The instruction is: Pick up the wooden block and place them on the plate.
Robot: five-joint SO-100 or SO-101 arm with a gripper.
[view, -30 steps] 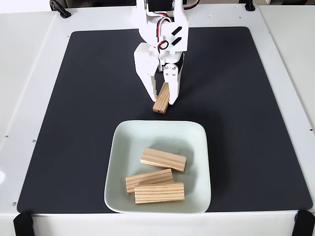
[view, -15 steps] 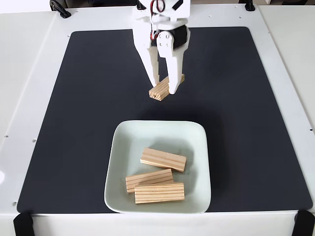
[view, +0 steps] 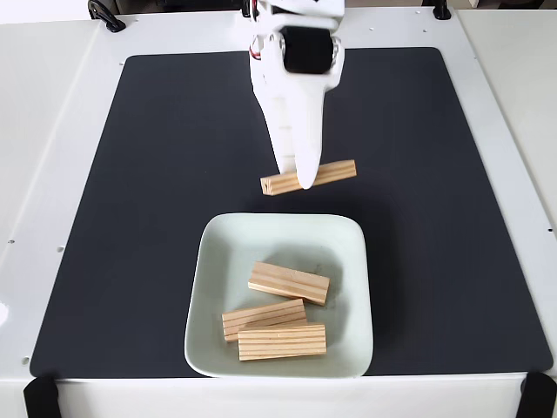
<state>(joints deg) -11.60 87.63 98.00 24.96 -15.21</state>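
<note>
— While the gripper is clamped on the fourth wooden block, where does that block sit against the plate?

— Just beyond the plate's far rim, over the black mat, apparently lifted. Its long axis runs left to right, the right end tipped slightly farther away.

— And the grip?

— Near the middle, a bit left of centre, fingers pointing down from the far side.

— So the carry?

— I'd judge a short pull toward the near side; three blocks already lie in the plate's middle and near part, leaving only a strip along its far rim free
</note>
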